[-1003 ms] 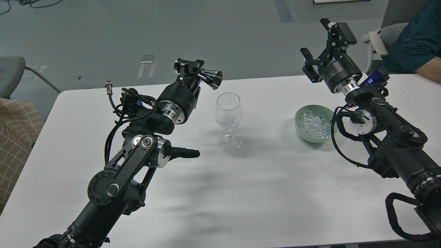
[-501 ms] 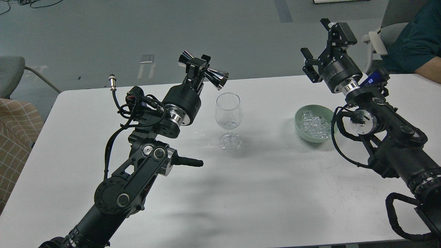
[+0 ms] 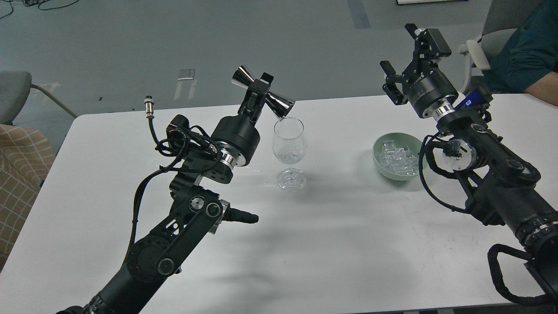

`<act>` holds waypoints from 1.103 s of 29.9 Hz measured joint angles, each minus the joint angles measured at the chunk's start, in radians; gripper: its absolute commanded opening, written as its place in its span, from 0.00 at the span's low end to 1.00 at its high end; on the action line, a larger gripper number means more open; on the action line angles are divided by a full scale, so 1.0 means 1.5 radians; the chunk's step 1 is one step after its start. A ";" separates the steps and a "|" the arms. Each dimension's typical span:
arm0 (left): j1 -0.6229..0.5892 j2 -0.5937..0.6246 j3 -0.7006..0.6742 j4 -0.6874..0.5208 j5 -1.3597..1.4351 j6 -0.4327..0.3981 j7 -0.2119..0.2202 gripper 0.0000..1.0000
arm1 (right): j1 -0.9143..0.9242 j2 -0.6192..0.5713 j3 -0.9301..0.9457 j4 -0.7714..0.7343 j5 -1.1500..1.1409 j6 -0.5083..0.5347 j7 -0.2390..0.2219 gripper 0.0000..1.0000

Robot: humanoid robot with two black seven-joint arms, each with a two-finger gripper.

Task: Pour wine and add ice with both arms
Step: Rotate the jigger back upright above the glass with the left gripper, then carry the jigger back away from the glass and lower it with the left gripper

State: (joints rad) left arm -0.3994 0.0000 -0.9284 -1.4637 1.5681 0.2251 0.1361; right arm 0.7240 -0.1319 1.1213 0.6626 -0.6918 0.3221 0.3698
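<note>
Head view: left tool (image 3: 260,89) clenched on shiny double-cone metal jigger (image 3: 263,93), tilted further than before, spout now over clear stemmed wine glass (image 3: 289,141); pour beginning. Right tool (image 3: 409,61) released, raised above green bowl (image 3: 378,148) of clear ice cubes (image 3: 396,155) on white desk (image 3: 331,244).

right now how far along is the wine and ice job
Picking up the measure looks done: the left gripper is shut on the steel jigger. In hand is the pour, with the jigger tipped and its lower mouth at the rim of the wine glass; no stream is visible. Left to do: the ice sits in the green bowl, and the right gripper is open, raised and empty.
</note>
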 measured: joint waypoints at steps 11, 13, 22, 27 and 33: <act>-0.001 0.000 -0.006 0.007 -0.003 0.013 0.005 0.00 | -0.001 0.001 -0.001 0.000 0.000 0.000 0.000 1.00; -0.003 0.000 -0.010 0.008 -0.042 0.031 0.020 0.00 | -0.001 0.003 -0.001 0.000 0.000 0.000 0.000 1.00; -0.028 0.000 -0.106 -0.012 -0.301 0.089 0.114 0.00 | -0.002 0.005 -0.001 0.001 0.000 0.000 0.000 1.00; -0.032 0.000 -0.187 -0.040 -0.465 0.092 0.127 0.00 | -0.002 0.003 0.000 0.001 0.000 0.000 0.000 1.00; -0.021 0.000 -0.309 -0.072 -0.668 0.092 0.131 0.00 | -0.002 0.003 0.001 0.001 0.000 -0.001 0.000 1.00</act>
State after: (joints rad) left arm -0.4314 -0.0002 -1.3926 -1.5714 0.5654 0.3636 0.3333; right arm 0.7209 -0.1278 1.1222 0.6643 -0.6919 0.3205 0.3697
